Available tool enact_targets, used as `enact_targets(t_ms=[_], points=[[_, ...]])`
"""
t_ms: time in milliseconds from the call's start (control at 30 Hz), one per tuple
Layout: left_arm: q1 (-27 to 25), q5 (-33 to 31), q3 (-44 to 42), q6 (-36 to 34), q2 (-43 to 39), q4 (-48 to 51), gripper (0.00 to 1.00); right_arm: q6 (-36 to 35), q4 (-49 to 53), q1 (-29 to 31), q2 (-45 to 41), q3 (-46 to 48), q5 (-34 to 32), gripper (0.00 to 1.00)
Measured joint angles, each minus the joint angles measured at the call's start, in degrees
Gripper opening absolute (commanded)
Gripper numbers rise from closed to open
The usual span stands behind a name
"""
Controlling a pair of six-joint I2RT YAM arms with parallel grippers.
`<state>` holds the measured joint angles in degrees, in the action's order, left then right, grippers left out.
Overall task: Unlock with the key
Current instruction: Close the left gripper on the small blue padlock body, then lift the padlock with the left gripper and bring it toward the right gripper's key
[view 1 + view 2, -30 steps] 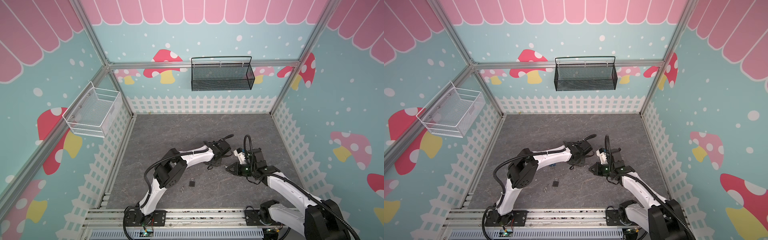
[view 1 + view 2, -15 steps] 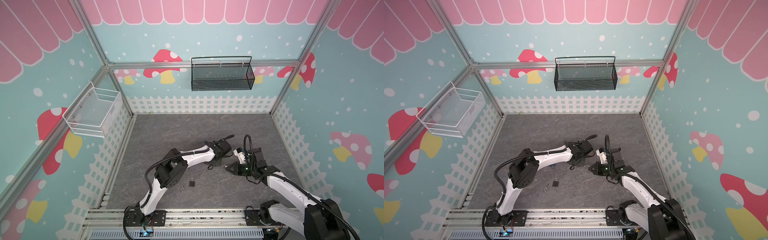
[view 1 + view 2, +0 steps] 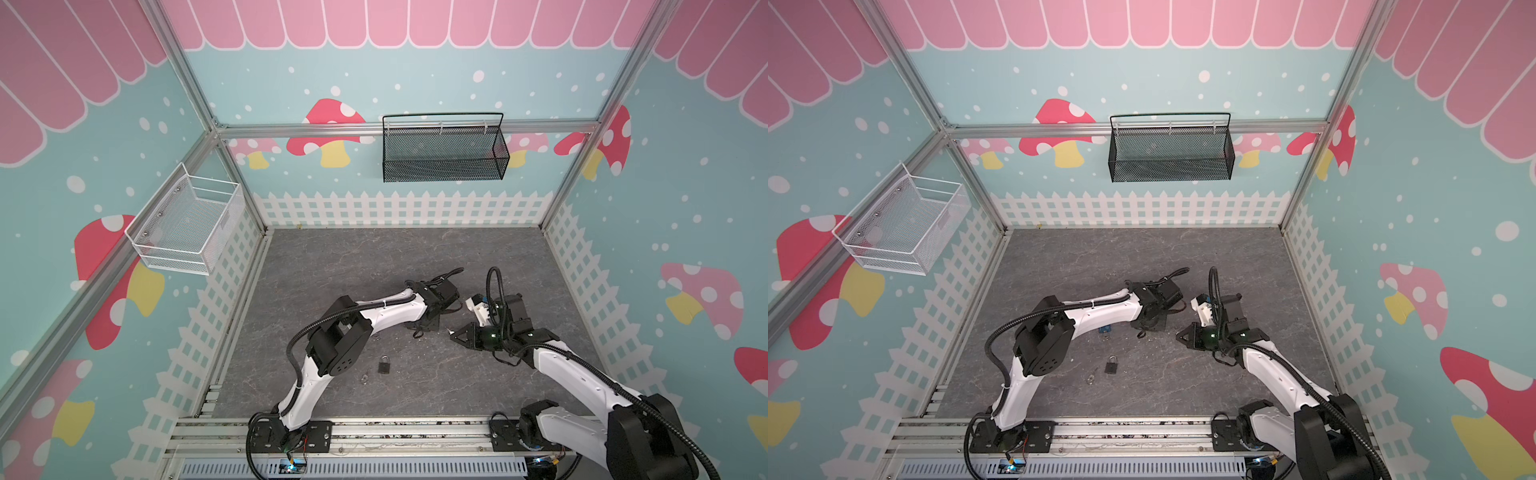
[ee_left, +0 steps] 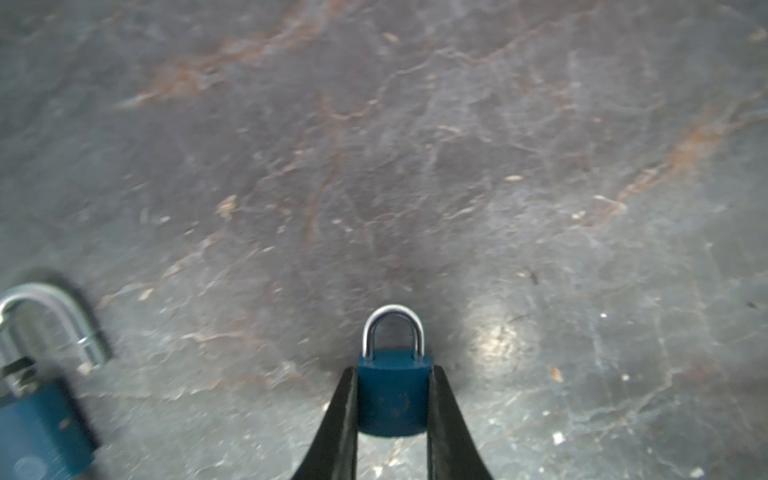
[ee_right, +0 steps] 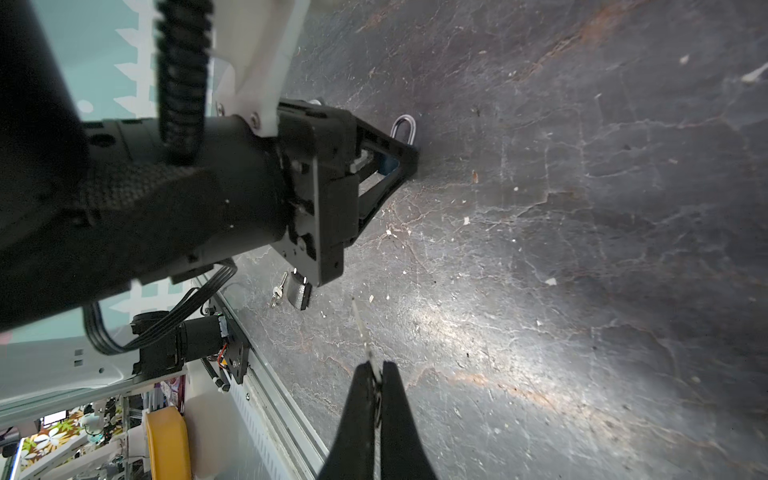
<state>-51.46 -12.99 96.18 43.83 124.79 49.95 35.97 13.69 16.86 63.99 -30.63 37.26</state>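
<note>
Key (image 5: pixel 365 336), thin and silvery, pinched at its head by the right gripper (image 5: pixel 377 368), blade projecting past the closed fingertips toward the left gripper (image 5: pixel 405 162). Blue padlock (image 4: pixel 392 399) clamped by its body between the two black fingers (image 4: pixel 345 415) of that left gripper. Both near mid-floor, gripper tips close but apart.

From left: white wire basket (image 3: pixel 187 224), mounted on the left wall, well clear of the floor. Small key ring (image 3: pixel 365 378), flat on the grey marbled floor (image 3: pixel 374 257) toward the front rail, just beside a black padlock (image 3: pixel 384 365) lying flat, shackle end toward the back wall. Next, second blue padlock (image 3: pixel 1105 330), in a top view partly tucked under the left forearm; blurred in the left wrist view, shackle seemingly swung open. Left gripper, pointed down at the floor, closed on the blue padlock, with the closed shackle reaching beyond the fingertips; contact with the floor not discernible. Behind, black mesh basket (image 3: pixel 442 153), hung on the back-wall rail. Right gripper, aimed leftward, jaws fully together on the key; key only a pale speck at the gripper tip in both top views.
</note>
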Motion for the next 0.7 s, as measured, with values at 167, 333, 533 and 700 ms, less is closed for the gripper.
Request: enact_targets(t_ms=[167,333,533,700], points=[[0.94,1.07,-5.55,5.95,-8.66,-2.01,0.00,-1.66,3.87,0.00,0.02,-3.85,-1.90,0.00],[2.10,3.78,-18.75,16.59,-23.39,-12.26,0.00,-3.50,7.96,0.00,0.00,-9.03,-4.79,0.00],[1.97,5.01,-33.66,33.03,-34.56,-27.43,0.00,-5.35,11.30,0.74,0.02,-14.51,-8.46,0.00],[-0.90,2.23,-39.41,45.11,-37.92,-34.60,0.00,-4.92,11.89,4.87,0.37,-15.87,-12.00,0.00]])
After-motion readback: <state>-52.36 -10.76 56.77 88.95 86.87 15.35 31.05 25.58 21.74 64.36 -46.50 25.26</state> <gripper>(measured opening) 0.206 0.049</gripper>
